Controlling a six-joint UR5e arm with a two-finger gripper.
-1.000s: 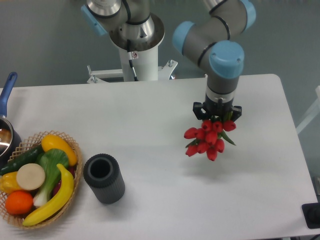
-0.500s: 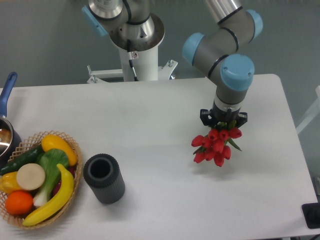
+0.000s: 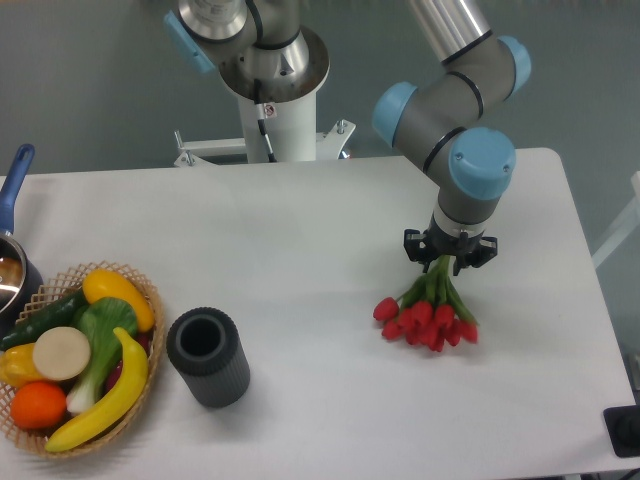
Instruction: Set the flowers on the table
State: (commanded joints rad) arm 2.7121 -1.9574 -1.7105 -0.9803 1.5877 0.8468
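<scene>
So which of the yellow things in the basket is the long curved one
The banana, along the basket's front right edge; the other yellow items are short and rounded.

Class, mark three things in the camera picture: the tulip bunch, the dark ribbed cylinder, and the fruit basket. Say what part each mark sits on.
flowers point(image 3: 425, 325), fixed camera view, on the red blooms.
dark ribbed cylinder point(image 3: 212, 375), fixed camera view, on its ribbed side wall.
fruit basket point(image 3: 152, 292), fixed camera view, on the wicker rim.

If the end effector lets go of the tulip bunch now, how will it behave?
The flowers would probably flop flat rather than stand: thin green stems, blooms already fanned low by the table. They look light, held only by the stems at the end effector. Rolling seems unlikely; the heads splay wide.
</scene>
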